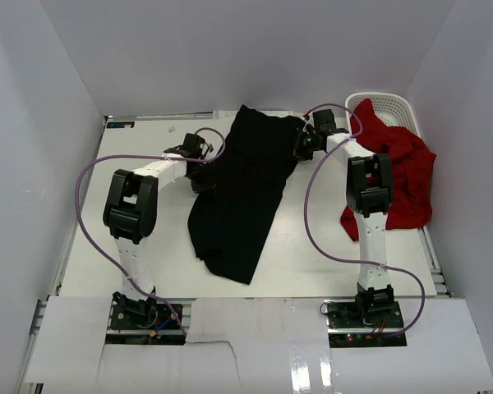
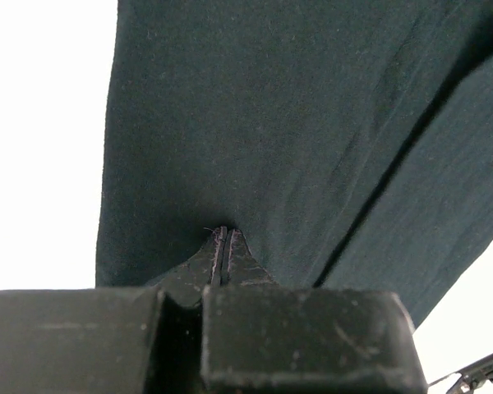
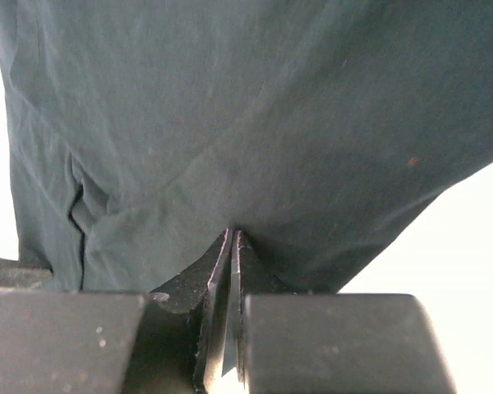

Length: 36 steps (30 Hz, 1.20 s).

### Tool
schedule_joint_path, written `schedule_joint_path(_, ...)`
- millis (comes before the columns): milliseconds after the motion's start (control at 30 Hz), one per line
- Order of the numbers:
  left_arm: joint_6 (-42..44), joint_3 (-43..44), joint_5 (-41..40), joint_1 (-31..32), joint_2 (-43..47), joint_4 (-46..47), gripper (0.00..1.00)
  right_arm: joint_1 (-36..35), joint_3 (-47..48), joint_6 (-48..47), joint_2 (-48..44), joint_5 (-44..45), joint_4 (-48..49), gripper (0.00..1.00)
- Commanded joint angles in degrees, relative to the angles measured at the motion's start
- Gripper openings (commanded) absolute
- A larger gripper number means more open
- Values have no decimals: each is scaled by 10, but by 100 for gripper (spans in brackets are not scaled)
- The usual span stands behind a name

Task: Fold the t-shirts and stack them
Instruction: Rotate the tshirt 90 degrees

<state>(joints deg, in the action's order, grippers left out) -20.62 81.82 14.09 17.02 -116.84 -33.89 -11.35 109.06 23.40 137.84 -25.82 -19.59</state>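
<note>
Left tool [image 2: 224, 236] on limp black t-shirt [image 1: 238, 205]

the left gripper [image 2: 223, 243] sits at the bottom middle of the frame, its two dark fingers [image 2: 240, 256] pressed flat together with only a thin slit between them. their tips pinch the near edge of the black t-shirt [image 2: 271, 123], and the cloth puckers slightly at the pinch. the shirt spreads away from the tips and fills most of the view, reaching the top edge. a long straight fold [image 2: 394, 156] runs diagonally from the upper right down toward the gripper's blocky housing. bare white table [image 2: 41, 139] shows left of the cloth's straight edge and again in the lower right corner.
</note>
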Motion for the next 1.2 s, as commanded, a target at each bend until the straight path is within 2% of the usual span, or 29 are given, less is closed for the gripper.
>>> schedule_joint_path(0,0,-46,-30,21,-4,-34,0,9,38,-15,26,23,-21,8)
schedule_joint_path(133,-18,-83,-21,36,20,-33,0,19,91,-15,63,18,-42,9)
schedule_joint_path(300,-57,-159,-6,89,60,-16,0,23,145,-20,89,-1,-46,9)
schedule_joint_path(467,-114,-205,11,143,87,5,0,22,167,-15,110,-28,-39,8)
schedule_joint_path(633,-141,-222,20,167,91,20,0,19,174,2,118,-46,-19,8)
schedule_joint_path(867,-146,-192,-1,168,85,-8,0,12,206,31,139,-63,-2,8)
schedule_joint_path(1000,-144,-159,-52,159,83,-48,0,12,196,31,132,-68,5,8)
schedule_joint_path(1167,-120,-167,-4,64,79,-27,0,12,167,22,125,-71,7,8)
